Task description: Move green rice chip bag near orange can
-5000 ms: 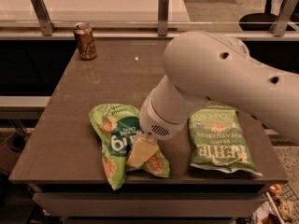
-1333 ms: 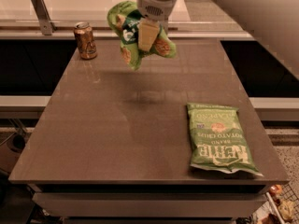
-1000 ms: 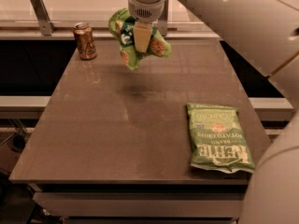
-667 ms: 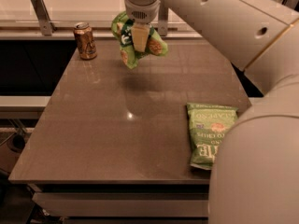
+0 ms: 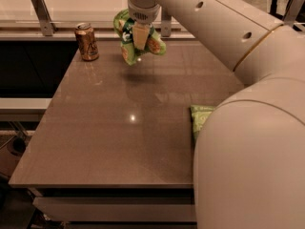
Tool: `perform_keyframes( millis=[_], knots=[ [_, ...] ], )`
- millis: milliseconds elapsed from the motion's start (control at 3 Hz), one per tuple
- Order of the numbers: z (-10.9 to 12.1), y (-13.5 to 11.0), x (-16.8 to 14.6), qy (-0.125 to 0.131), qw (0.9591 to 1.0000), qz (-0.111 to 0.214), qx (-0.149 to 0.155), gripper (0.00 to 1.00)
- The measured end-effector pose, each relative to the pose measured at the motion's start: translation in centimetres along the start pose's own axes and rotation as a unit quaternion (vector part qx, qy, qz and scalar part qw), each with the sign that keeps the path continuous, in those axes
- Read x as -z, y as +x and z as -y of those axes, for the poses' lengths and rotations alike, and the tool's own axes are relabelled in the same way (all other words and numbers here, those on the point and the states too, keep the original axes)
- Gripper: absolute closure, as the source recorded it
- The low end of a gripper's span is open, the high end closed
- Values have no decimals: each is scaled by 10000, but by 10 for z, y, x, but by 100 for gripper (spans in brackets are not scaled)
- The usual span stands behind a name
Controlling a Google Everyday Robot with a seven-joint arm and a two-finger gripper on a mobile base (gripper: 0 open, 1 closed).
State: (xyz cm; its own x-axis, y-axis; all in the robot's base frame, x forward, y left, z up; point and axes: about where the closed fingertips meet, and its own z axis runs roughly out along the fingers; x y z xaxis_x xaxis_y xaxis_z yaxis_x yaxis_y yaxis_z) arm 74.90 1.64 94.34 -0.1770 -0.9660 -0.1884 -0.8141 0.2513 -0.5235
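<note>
The green rice chip bag [image 5: 127, 38] hangs crumpled in the air above the far part of the table, a little right of the orange can [image 5: 87, 42]. My gripper [image 5: 139, 36] is shut on the bag's middle and holds it clear of the tabletop. The brownish-orange can stands upright near the table's far left corner. My white arm reaches in from the right and fills the right side of the view.
The brown table [image 5: 119, 128] stretches toward me. A second, flatter green bag [image 5: 200, 119] lies at the right, mostly hidden behind my arm. A metal rail with posts [image 5: 42, 7] runs along the far edge behind the can.
The gripper has carried the bag higher and nearer the can. My arm has swung in and now covers most of the flat green bag.
</note>
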Motion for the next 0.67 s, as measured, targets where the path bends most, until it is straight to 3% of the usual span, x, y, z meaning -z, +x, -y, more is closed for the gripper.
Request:
perform_keyframes(
  millis=[333, 667],
  knots=[
    [6, -17, -15, -12, 9991, 419, -76, 100],
    [5, -17, -17, -19, 9991, 421, -72, 82]
  ],
)
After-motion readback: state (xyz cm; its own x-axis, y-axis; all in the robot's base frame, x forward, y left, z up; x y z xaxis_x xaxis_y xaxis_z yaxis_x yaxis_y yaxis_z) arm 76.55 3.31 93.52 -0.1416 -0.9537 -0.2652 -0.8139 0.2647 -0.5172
